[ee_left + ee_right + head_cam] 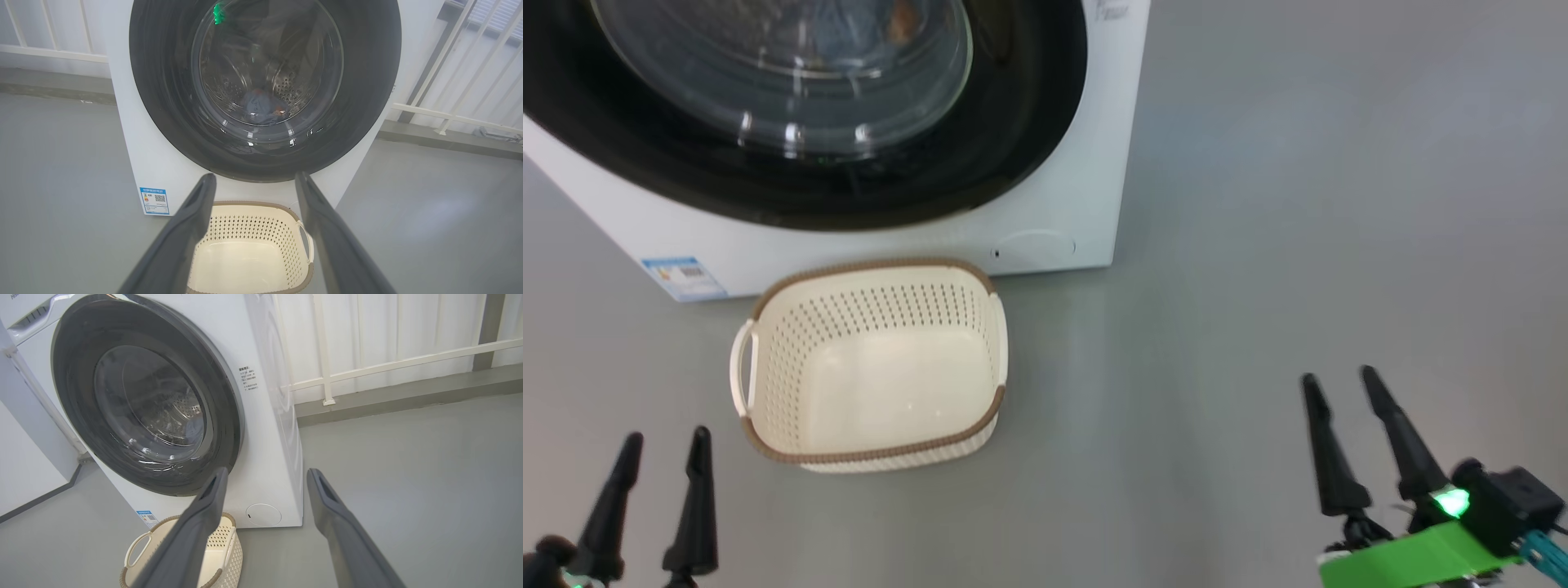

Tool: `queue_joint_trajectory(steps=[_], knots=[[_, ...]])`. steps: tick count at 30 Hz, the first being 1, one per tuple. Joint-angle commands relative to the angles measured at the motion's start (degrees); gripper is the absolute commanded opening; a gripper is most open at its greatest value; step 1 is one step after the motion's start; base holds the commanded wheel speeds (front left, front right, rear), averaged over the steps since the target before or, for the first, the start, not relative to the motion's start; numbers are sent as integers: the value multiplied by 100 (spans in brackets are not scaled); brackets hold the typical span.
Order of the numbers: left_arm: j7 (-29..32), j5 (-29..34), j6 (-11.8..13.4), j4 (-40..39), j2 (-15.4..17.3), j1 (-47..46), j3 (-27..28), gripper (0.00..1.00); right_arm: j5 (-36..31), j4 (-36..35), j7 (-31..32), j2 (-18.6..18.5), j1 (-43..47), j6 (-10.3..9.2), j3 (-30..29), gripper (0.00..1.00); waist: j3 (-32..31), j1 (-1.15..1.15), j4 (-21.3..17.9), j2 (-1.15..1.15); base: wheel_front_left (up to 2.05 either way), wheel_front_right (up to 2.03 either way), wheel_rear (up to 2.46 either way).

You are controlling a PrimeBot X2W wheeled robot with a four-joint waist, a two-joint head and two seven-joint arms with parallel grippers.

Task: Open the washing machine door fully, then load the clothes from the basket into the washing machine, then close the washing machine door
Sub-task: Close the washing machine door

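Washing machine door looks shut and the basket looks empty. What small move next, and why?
Probably just park both arms: the washing machine door appears closed against the washing machine, the clothes lie inside behind its glass, the basket is empty, and the left end effector and right end effector are open, holding nothing. The job looks finished.

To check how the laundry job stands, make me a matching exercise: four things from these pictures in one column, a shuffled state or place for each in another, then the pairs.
Things
1. washing machine door
2. basket
3. clothes
4. right gripper

States or places
a. empty
b. open, holding nothing
c. shut
d. inside the washing machine

Pairs: 1-c, 2-a, 3-d, 4-b
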Motion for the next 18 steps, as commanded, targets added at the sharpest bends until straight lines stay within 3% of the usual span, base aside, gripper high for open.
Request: queue_joint_trajectory(steps=[1,10,18], knots=[[-36,128,-15,-70,63,-4,218,100,131,-224,16,10,117,-33,16,100,-387,0,-115,0,0,0,0],[-36,434,-15,-23,-129,268,335,100,-374,-509,16,10,510,-33,-73,100,-761,0,-134,0,0,0,0],[-36,578,-15,-45,-250,378,357,100,-314,-496,16,10,685,-33,-169,100,-906,0,-103,0,0,0,0]])
